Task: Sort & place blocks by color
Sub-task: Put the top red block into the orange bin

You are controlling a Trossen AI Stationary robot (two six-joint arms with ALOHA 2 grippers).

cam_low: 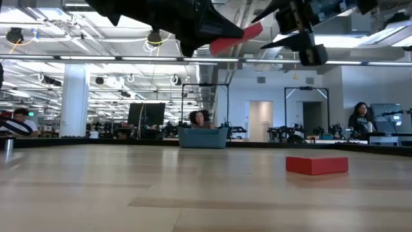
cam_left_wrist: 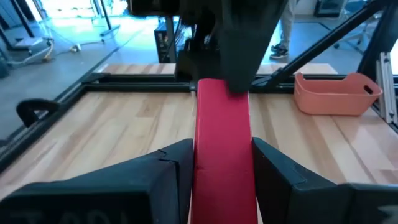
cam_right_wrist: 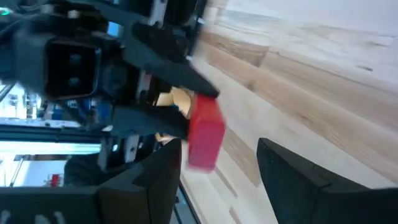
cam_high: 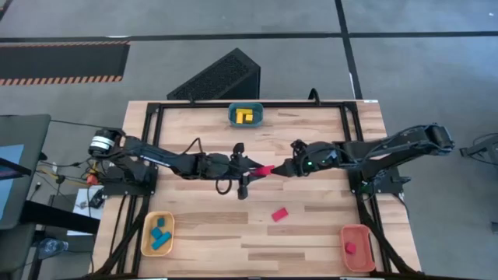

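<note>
A red bar block (cam_high: 265, 169) is up in the air over the table's middle, between my two grippers. My left gripper (cam_high: 253, 166) is shut on it. My right gripper (cam_high: 282, 168) is open, and its fingers (cam_right_wrist: 158, 168) stand on either side of the bar's free end (cam_right_wrist: 205, 134). A second red block (cam_high: 279, 214) lies flat on the table, nearer the near edge. Yellow blocks (cam_high: 245, 117) lie in the teal tray. Blue blocks (cam_high: 160, 232) lie in the yellow tray. One red block (cam_high: 350, 248) lies in the orange-red tray. My left gripper pinches the red bar between its two fingers (cam_left_wrist: 168, 171), on the bar's long sides (cam_left_wrist: 221, 162). The fingers come level from the table's left and lie along the bar. The bar is lifted clear (cam_low: 235, 37) and sticks out toward my right gripper. My right gripper: whether a finger touches the bar's end, I cannot tell.
The teal tray (cam_high: 258, 117) sits at the far edge's middle. The yellow tray (cam_high: 148, 243) is at the near left corner and the orange-red tray (cam_high: 362, 236) at the near right. A black metal frame (cam_high: 233, 103) rims the table. People show in the room beyond.
</note>
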